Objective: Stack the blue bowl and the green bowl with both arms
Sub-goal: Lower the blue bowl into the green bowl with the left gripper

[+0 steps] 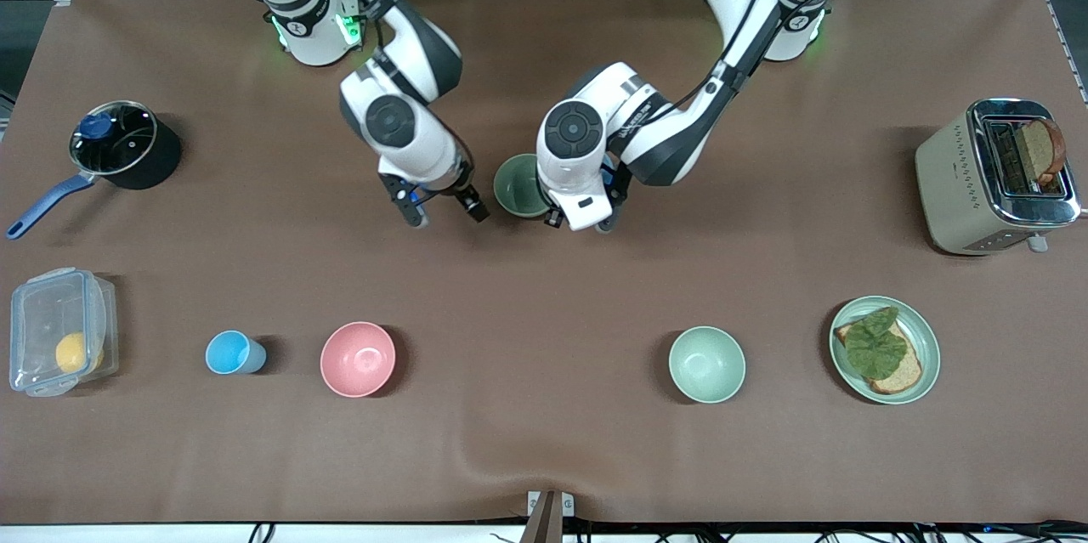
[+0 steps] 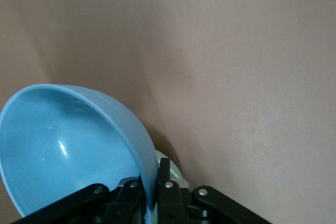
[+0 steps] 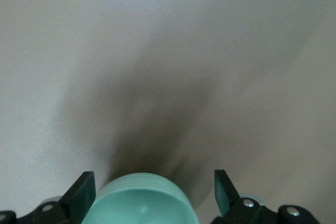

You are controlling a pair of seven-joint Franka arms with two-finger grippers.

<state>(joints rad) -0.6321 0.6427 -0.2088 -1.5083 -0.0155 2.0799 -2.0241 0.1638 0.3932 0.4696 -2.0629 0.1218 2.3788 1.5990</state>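
My left gripper [image 2: 152,174] is shut on the wall of the blue bowl [image 2: 68,150] and holds it tilted. In the front view the left hand [image 1: 580,196] hides that bowl and is over the table's middle, right beside the green bowl [image 1: 517,184], which stands on the cloth. A pale green sliver [image 2: 172,165] shows past the blue rim. My right gripper [image 1: 444,210] is open and empty, just toward the right arm's end from the green bowl. In the right wrist view the green bowl [image 3: 139,200] shows between the open fingers [image 3: 81,190], untouched.
A lookalike green bowl [image 1: 706,364], a pink bowl [image 1: 358,359] and a light-blue cup [image 1: 231,353] stand nearer the front camera. A green plate [image 1: 932,356] with a sandwich, a toaster [image 1: 956,178], a pot [image 1: 127,144] and a plastic container [image 1: 59,330] stand toward the table's ends.
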